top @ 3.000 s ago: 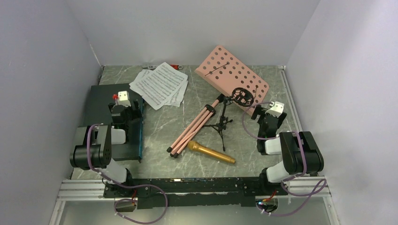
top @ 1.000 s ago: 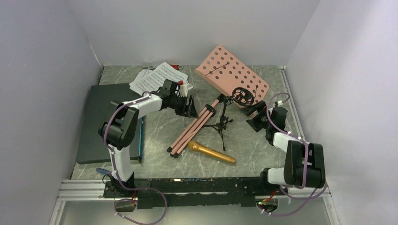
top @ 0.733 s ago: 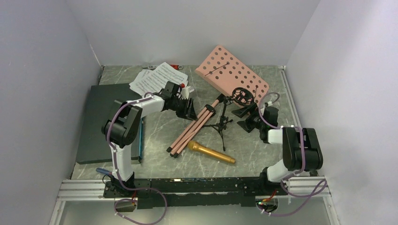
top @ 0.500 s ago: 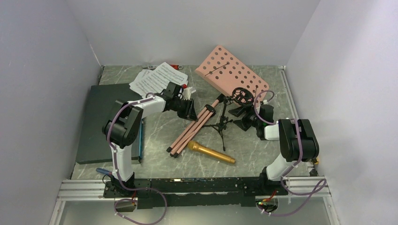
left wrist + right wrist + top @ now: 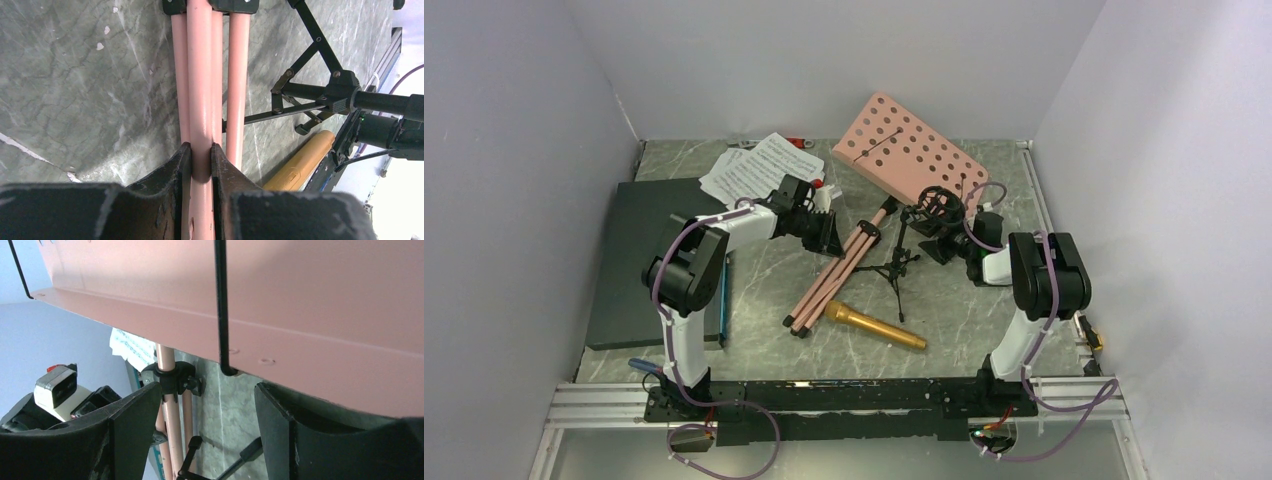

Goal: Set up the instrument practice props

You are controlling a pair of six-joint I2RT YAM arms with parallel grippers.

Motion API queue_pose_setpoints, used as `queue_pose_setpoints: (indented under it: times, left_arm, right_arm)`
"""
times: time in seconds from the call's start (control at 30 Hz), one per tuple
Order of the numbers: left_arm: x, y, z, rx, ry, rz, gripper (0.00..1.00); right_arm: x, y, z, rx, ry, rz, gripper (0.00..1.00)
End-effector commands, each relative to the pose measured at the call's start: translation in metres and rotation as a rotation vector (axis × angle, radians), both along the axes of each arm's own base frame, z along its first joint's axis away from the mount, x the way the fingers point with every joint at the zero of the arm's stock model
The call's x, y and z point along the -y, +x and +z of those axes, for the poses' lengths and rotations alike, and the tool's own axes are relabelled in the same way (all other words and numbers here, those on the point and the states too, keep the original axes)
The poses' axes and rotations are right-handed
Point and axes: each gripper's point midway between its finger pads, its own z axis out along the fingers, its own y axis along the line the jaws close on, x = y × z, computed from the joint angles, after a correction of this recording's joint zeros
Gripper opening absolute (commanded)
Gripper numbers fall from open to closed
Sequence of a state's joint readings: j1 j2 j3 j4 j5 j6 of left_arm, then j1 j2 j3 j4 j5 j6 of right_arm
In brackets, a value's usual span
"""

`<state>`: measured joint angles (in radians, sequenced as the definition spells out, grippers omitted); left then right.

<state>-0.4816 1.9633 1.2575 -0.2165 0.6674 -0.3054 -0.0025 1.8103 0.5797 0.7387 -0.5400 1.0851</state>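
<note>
The pink perforated music stand (image 5: pixel 904 150) lies on the table with its tripod legs (image 5: pixel 834 275) folded together. My left gripper (image 5: pixel 829 232) is shut on the central pink tube (image 5: pixel 201 125), its jaws pressed to both sides. My right gripper (image 5: pixel 939 240) is open beneath the lower lip of the pink desk (image 5: pixel 310 315), with nothing between its fingers. The small black mic stand (image 5: pixel 896 262) stands beside the legs. In front of it lies the gold microphone (image 5: pixel 874 325). The white sheet-music pages (image 5: pixel 759 170) rest at the back left.
A dark flat case (image 5: pixel 639 260) covers the table's left side. Small red and grey items (image 5: pixel 799 142) lie along the back wall. White walls close in the left, back and right. The black mic stand's legs (image 5: pixel 310 95) and the microphone (image 5: pixel 300 162) lie right beside the pink tubes.
My left gripper closed onto the pink tube. My right gripper moved left under the pink desk and narrowed a little. The desk shifted left and its near edge rose.
</note>
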Motion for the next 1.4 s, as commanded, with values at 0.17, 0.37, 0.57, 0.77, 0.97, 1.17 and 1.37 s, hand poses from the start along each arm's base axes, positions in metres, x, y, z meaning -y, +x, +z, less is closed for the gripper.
queue_pose_setpoints:
  times: [0.17,0.37,0.57,0.77,0.97,1.17,1.37]
  left_arm:
    - [0.009,-0.002,0.009,-0.008,-0.032,-0.025,0.02]
    - [0.013,-0.002,0.013,-0.008,-0.052,-0.029,0.02]
    - [0.016,-0.001,0.016,-0.006,-0.062,-0.032,0.02]
    - [0.016,-0.002,0.019,0.001,-0.059,-0.029,0.02]
    - [0.016,-0.001,0.018,0.006,-0.061,-0.016,0.02]
    - [0.009,0.003,0.017,0.019,-0.011,0.028,0.02]
    - [0.002,0.008,0.018,0.028,0.024,0.088,0.02]
  right_arm:
    - [-0.035,0.031,0.033,0.158,-0.094,0.108,0.76]
    - [-0.052,0.037,0.036,0.179,-0.086,0.151,0.82]
    - [-0.076,0.035,0.052,0.236,-0.078,0.221,0.81]
    - [-0.093,0.033,0.066,0.278,-0.088,0.264,0.69]
    - [-0.087,0.031,0.066,0.245,-0.128,0.236,0.73]
    - [-0.054,0.019,0.075,0.216,-0.285,0.13,0.81]
    - [-0.016,0.006,0.098,0.216,-0.371,0.082,0.87]
